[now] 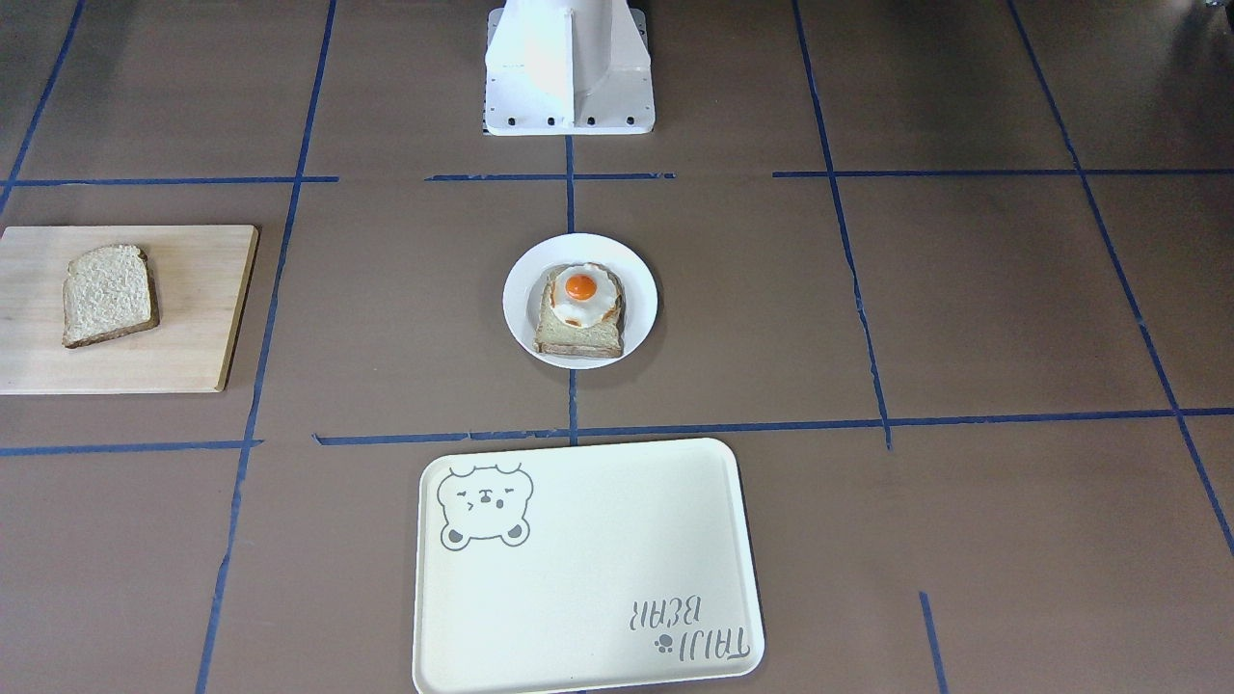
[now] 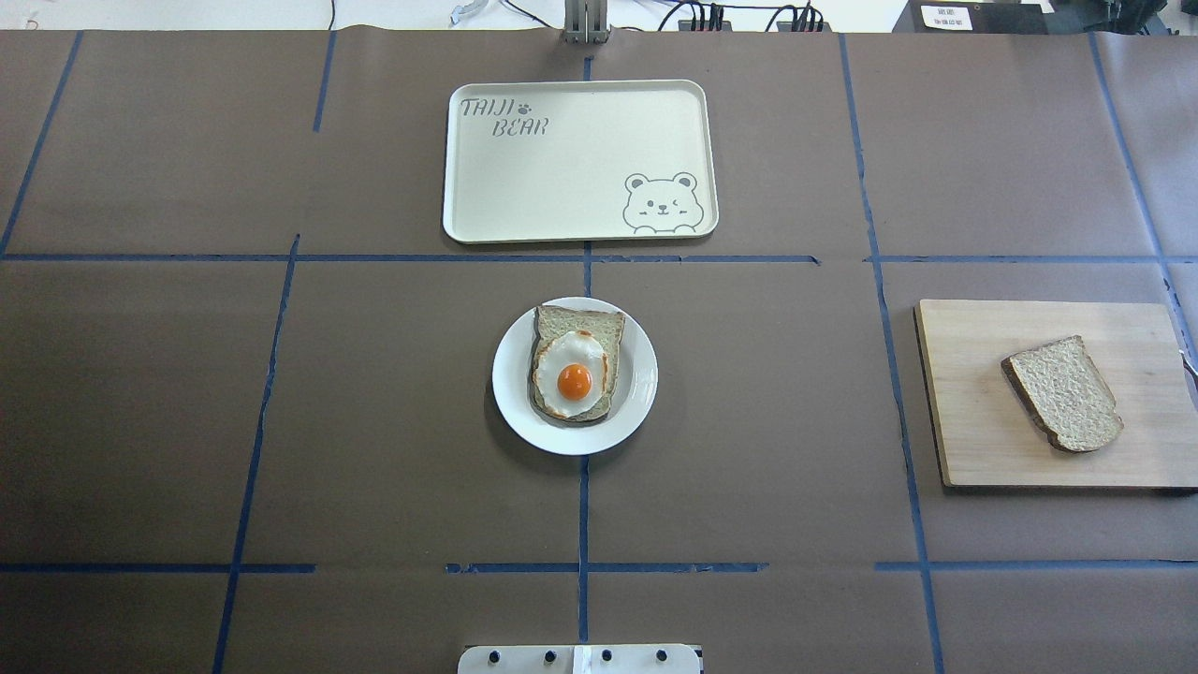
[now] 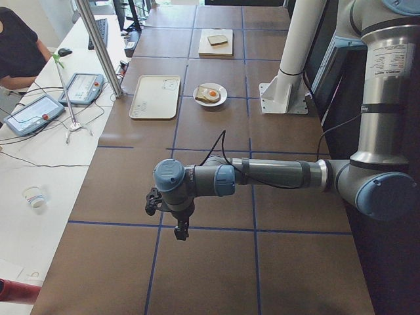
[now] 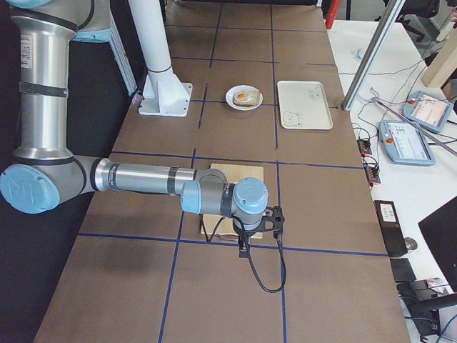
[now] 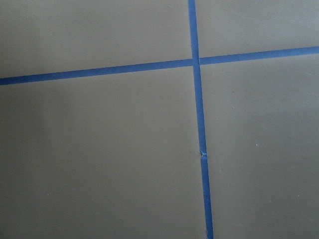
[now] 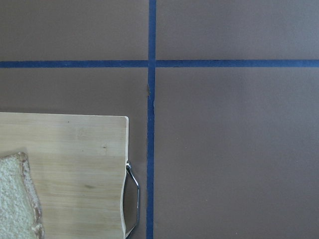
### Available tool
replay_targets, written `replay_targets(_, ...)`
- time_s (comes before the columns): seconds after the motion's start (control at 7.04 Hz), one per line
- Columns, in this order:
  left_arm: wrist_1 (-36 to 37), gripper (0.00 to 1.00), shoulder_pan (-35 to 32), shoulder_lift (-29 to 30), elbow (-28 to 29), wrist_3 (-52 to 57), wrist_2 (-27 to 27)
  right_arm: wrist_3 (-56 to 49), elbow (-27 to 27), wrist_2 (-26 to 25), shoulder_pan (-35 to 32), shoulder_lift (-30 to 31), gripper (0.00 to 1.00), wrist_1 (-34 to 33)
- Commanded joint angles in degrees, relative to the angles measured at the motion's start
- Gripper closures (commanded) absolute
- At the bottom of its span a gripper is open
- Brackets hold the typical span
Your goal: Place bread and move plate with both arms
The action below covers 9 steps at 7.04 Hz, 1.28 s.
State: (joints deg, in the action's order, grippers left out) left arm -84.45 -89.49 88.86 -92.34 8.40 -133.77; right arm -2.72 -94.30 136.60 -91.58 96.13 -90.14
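The plain brown bread slice [image 1: 108,294] [image 2: 1067,393] lies on a wooden cutting board [image 1: 193,289] [image 2: 973,393] on the robot's right side. Its edge shows in the right wrist view [image 6: 15,199]. The white plate [image 1: 636,289] [image 2: 641,374] sits at the table's centre and bears a slice with a fried egg [image 2: 573,370]. My left gripper [image 3: 180,226] hangs over bare table far from the plate. My right gripper [image 4: 244,246] hangs near the board's outer end. I cannot tell whether either is open or shut.
A cream tray with a bear drawing [image 1: 598,549] [image 2: 562,178] lies beyond the plate, on the operators' side. The white pedestal [image 1: 569,67] stands behind the plate. Blue tape lines cross the brown table. A person sits at the side desk [image 3: 16,52].
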Motion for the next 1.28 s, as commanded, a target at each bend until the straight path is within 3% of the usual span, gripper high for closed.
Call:
replay_targets(0.0,0.0,0.0,0.0,0.0,0.1,0.0,0.0,0.1,-0.4,0.0,0.0,-0.1,0.0,0.2)
replay_targets(0.57,0.0,0.0,0.0,0.0,0.0,0.0,0.0,0.2,-0.1,0.1,0.0,-0.2,0.0,0.3)
replay_targets(0.99,0.0,0.0,0.0,0.1,-0.1,0.0,0.0,0.2,-2.4,1.8,0.2,-1.7,0.0,0.5)
replay_targets(1.14,0.0,0.0,0.0,0.1,-0.4,0.0,0.0,-0.1,-5.8,1.7,1.0,-4.5,0.0,-0.2)
